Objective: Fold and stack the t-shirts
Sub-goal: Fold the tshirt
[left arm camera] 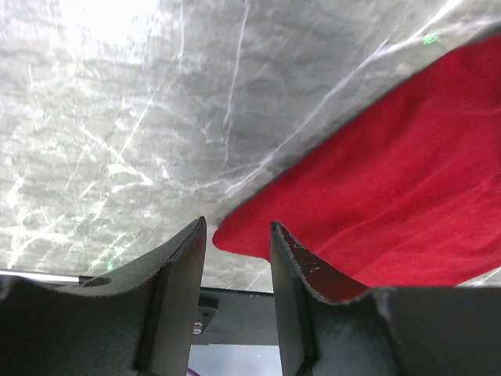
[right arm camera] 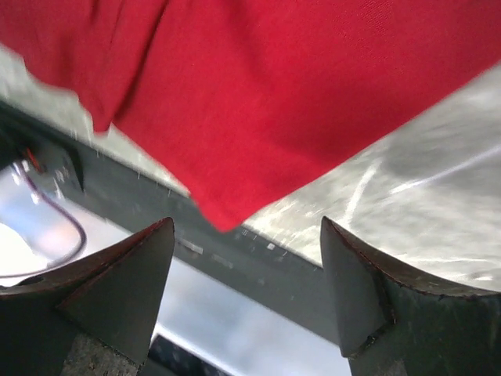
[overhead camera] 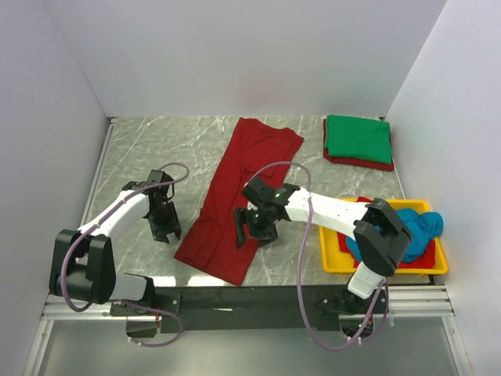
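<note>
- Black fingers of the left gripper stand a narrow gap apart, with nothing between them.
- Past that gap lies the near left corner of the dark red t-shirt; it is spread lengthwise down the middle of the table.
- The left arm bends at the elbow and points its gripper down over bare marble, just beside that corner.
- The right arm reaches leftward across the yellow tray, its wrist turned down over the shirt's near right part.
- The right gripper has its jaws spread wide and holds nothing; whether the tips touch cloth is unclear.
- A folded green t-shirt lies at the far right on what looks like a folded red t-shirt.
- A teal t-shirt sits bunched in the tray.
</note>
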